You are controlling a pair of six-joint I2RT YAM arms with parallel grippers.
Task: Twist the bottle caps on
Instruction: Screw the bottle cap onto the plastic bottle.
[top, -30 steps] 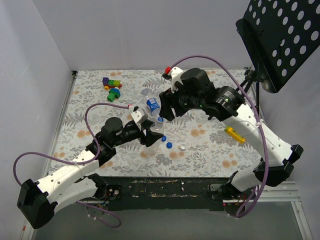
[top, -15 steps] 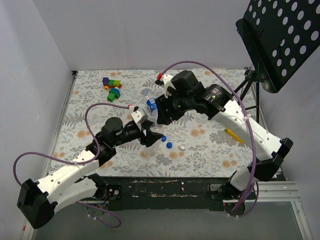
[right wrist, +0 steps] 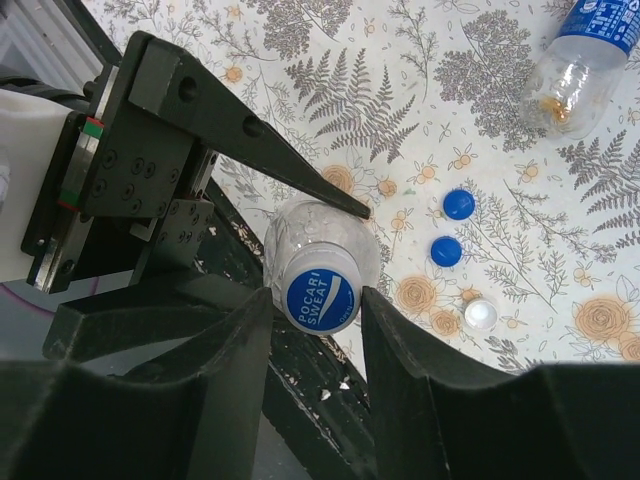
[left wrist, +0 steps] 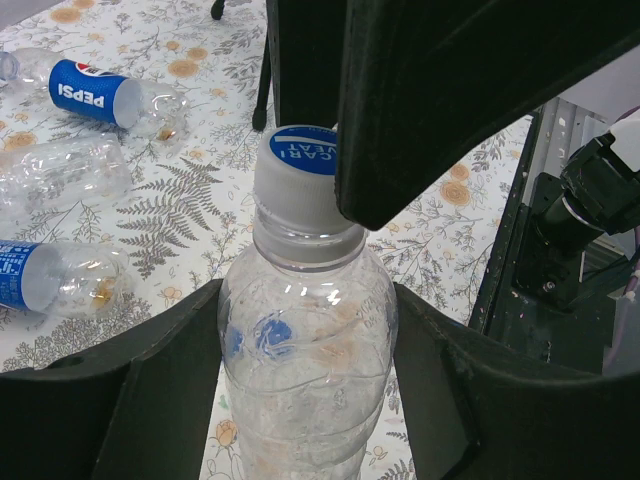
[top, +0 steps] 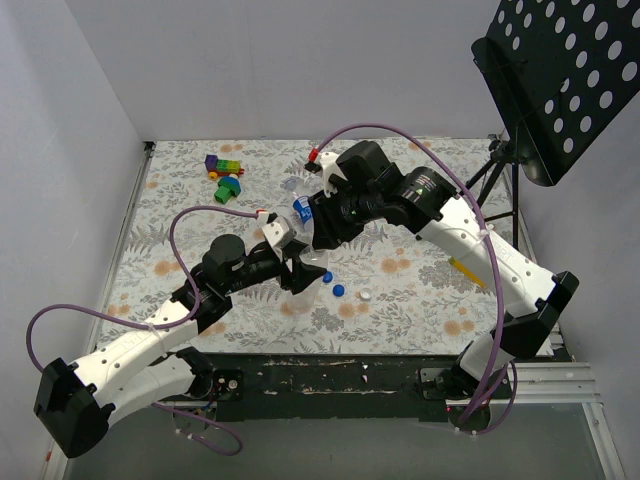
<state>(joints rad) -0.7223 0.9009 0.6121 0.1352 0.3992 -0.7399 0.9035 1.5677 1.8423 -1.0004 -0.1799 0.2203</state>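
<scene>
My left gripper [top: 303,272] [left wrist: 308,400] is shut on an upright clear crinkled bottle [left wrist: 305,340] [top: 306,285], gripping its body on both sides. A white cap with a blue Pocari Sweat top [right wrist: 320,295] [left wrist: 298,160] sits on the bottle's neck. My right gripper [top: 318,238] [right wrist: 318,310] reaches down from above, and its fingers [left wrist: 450,100] close on the two sides of that cap. Two loose blue caps [right wrist: 459,204] [right wrist: 445,251] and a white cap [right wrist: 480,315] lie on the cloth just right of the bottle; they also show in the top view [top: 339,291].
A Pepsi-labelled bottle, another blue-labelled one and an unlabelled one [left wrist: 60,170] lie on the floral cloth behind the held bottle. Toy blocks [top: 225,172] sit at the far left. A yellow object [top: 468,268] lies right. A black perforated stand [top: 560,80] overhangs the far right.
My right arm has swung left and down over the bottle top, its wrist turning, and now covers the cap. The left arm and bottle have not moved.
</scene>
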